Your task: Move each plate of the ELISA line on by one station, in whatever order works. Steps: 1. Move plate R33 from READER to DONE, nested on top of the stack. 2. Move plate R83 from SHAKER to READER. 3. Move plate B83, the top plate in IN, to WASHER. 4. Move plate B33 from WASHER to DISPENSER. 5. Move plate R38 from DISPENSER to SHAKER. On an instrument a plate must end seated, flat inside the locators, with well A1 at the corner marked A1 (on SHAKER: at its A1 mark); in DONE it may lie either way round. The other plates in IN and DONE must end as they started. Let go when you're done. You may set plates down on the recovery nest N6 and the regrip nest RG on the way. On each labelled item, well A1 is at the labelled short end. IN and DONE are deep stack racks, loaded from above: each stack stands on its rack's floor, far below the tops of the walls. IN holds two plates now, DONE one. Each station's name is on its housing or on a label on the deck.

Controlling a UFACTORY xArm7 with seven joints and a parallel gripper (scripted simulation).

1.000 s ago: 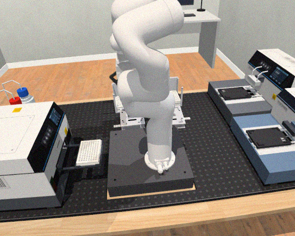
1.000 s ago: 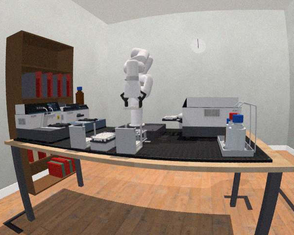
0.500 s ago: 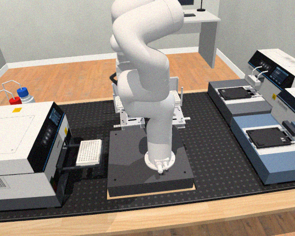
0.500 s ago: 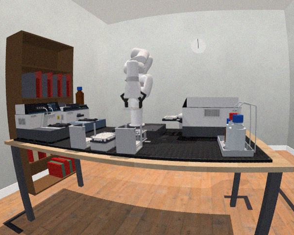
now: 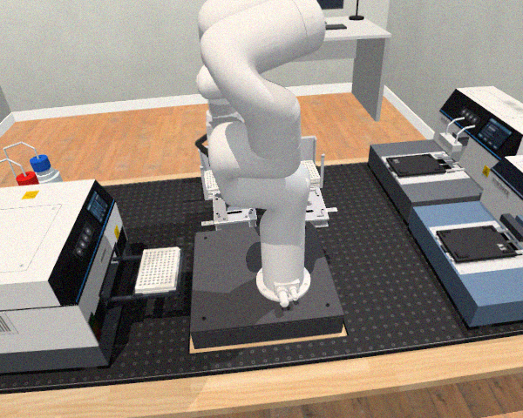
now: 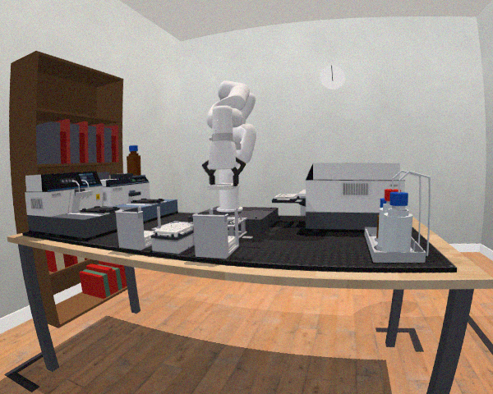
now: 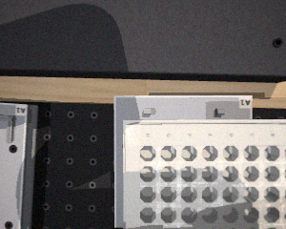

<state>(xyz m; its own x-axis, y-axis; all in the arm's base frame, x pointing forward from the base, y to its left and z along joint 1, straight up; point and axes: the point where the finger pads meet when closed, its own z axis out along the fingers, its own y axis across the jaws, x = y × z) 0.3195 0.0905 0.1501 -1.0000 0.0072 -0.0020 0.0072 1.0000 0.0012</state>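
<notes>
My gripper [image 6: 223, 176] is behind the arm's base, high above the deck, and is shut on a white well plate [image 6: 223, 185]. In the wrist view this plate [image 7: 210, 176] fills the lower right; its label does not show. Below it lies a white nest plate [image 7: 178, 109] with an A1 mark at its far right corner [image 7: 245, 101]. A second nest [image 7: 7, 162] with an A1 mark lies to the left. Another white plate [image 5: 158, 268] sits on the reader's tray. Dark plates lie on the two right-hand instruments [image 5: 415, 165] [image 5: 476, 243]. The arm hides most of my gripper in the top view.
Two tall white stack racks [image 6: 130, 229] [image 6: 213, 235] stand at the deck's edge, with a white plate on a low station [image 6: 172, 230] between them. The reader housing [image 6: 351, 198] and a bottle carrier [image 6: 395, 229] stand further along. The arm's dark pedestal [image 5: 261, 287] is mid-deck.
</notes>
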